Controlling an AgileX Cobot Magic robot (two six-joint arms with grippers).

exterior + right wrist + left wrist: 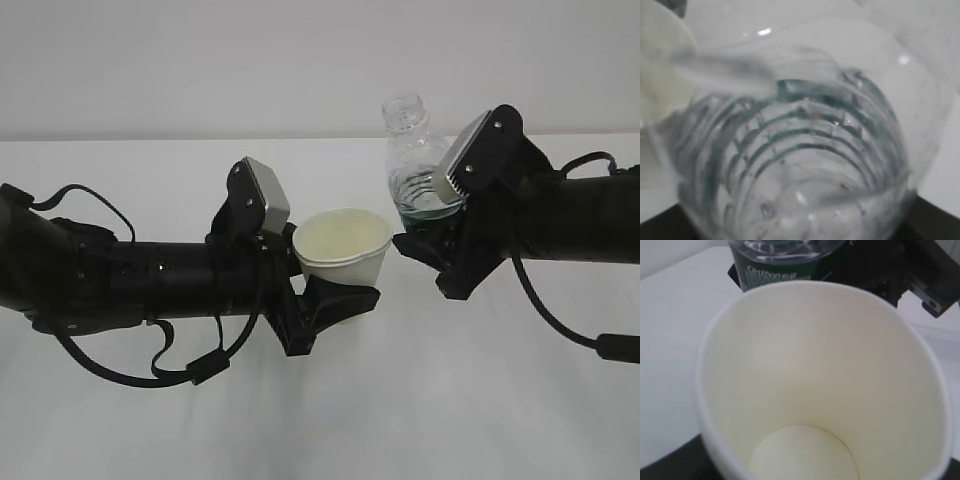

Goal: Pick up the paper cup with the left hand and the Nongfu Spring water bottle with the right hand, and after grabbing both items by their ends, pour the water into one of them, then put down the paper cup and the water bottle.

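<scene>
Exterior view: the left hand point(335, 300), a black arm with a grey rounded plate and looping cables, has its two fingers partly closed around the lower part of the small plain white paper cup point(345, 255), which stands upright between them and appears clear of the white table point(420, 420). The right hand point(425, 245), a black arm with a grey ridged plate, holds the small clear ribbed Nongfu Spring water bottle point(415, 160) low on its body, at the dark green label; the uncapped neck rises above the fingers, and the bottle is upright, just beside the cup rim. Left wrist view: the cup's cream-tinted inside fills the picture and looks dry; the green label shows just beyond its far rim. The fingers themselves are mostly hidden under the cup. Right wrist view: the bottle's ribbed wall fills the picture, blurred; the water level cannot be told, and the fingers are mostly out of sight below. Judged step: both items are grasped and brought together, pouring not yet begun. The next move calls for tilting the bottle's neck over the cup rim, with the cup level.
</scene>
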